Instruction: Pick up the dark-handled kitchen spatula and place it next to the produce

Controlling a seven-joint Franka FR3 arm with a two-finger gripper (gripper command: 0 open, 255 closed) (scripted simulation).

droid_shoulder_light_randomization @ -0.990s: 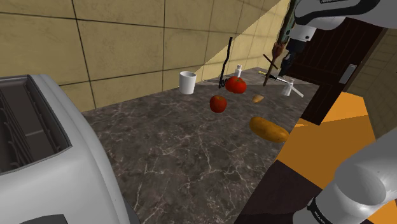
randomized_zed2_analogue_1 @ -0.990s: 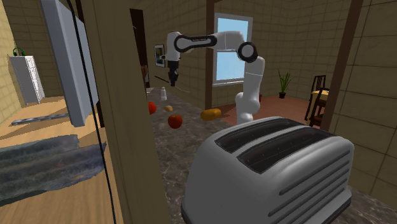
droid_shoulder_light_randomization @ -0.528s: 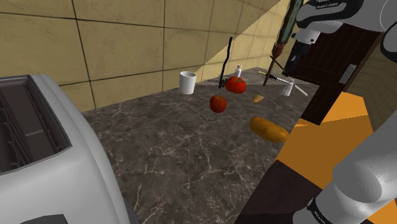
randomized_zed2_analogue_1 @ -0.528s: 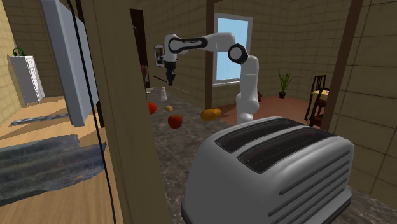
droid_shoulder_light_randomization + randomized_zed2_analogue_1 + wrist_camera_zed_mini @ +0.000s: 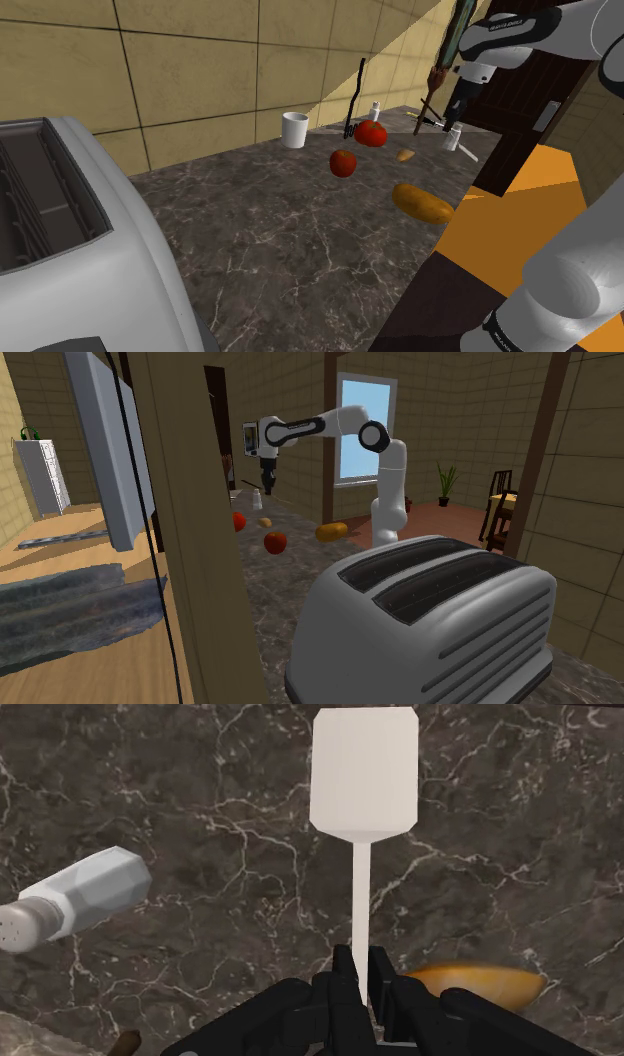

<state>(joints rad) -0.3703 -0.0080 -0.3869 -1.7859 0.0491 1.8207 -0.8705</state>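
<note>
Up at the shoulder view's upper right, the gripper (image 5: 450, 121) is staying clamped on the spatula (image 5: 363, 774) by its thin shaft and sinking slightly; seemingly the carry to the tomato (image 5: 371, 133) is still waiting.

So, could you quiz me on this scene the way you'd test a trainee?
1. True or false: the gripper is shut on the thin shaft of the white-bladed spatula.
2. In the wrist view, what stands on the marble counter beside the spatula's blade? A) a fork B) a white shaker C) a bowl
3. In the shoulder view, how many red tomatoes are on the counter?

Key: 1 true; 2 B; 3 one.
</note>
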